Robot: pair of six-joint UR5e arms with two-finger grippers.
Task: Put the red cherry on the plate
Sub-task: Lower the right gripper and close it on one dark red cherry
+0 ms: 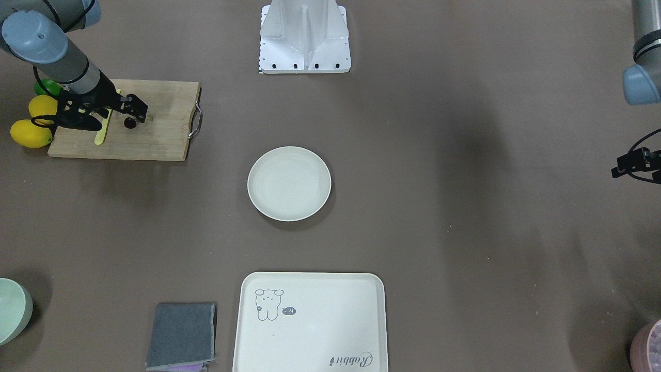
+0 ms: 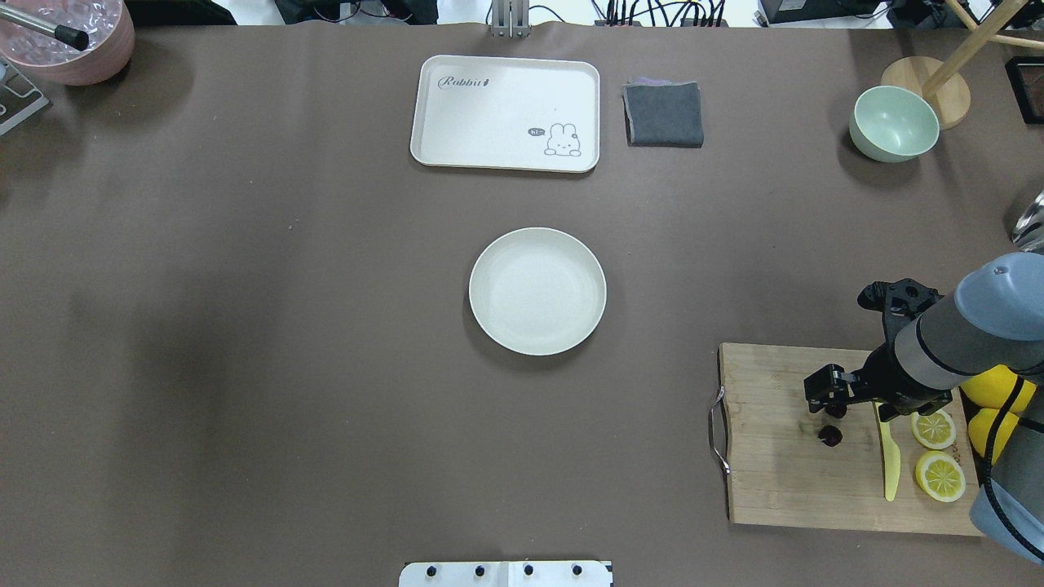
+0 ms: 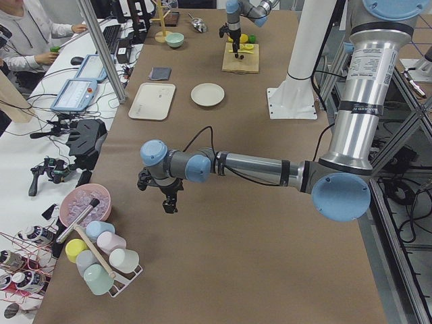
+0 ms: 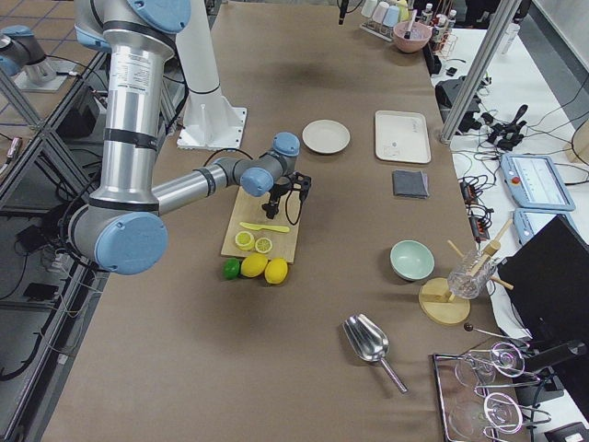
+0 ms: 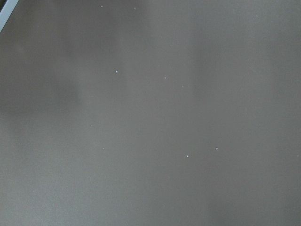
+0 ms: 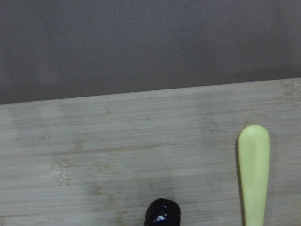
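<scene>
The red cherry point(image 1: 129, 123) point(image 2: 830, 435) lies on the wooden cutting board point(image 1: 155, 137), dark and glossy, at the bottom edge of the right wrist view point(image 6: 162, 214). My right gripper point(image 1: 138, 109) point(image 2: 825, 398) hovers just above and beside it, open, holding nothing. The round cream plate point(image 1: 289, 183) point(image 2: 537, 291) sits bare at the table's middle, well away from the board. My left gripper point(image 1: 627, 164) point(image 3: 169, 201) hangs over bare table at the far end; it is open. Its wrist view shows only brown tabletop.
On the board lie a yellow knife point(image 2: 891, 465) and two lemon halves point(image 2: 934, 430); whole lemons point(image 1: 31, 133) sit beside it. A cream tray point(image 2: 489, 114), grey cloth point(image 2: 663, 114), green bowl point(image 2: 893, 122) and pink bowl point(image 2: 65, 45) line the far side.
</scene>
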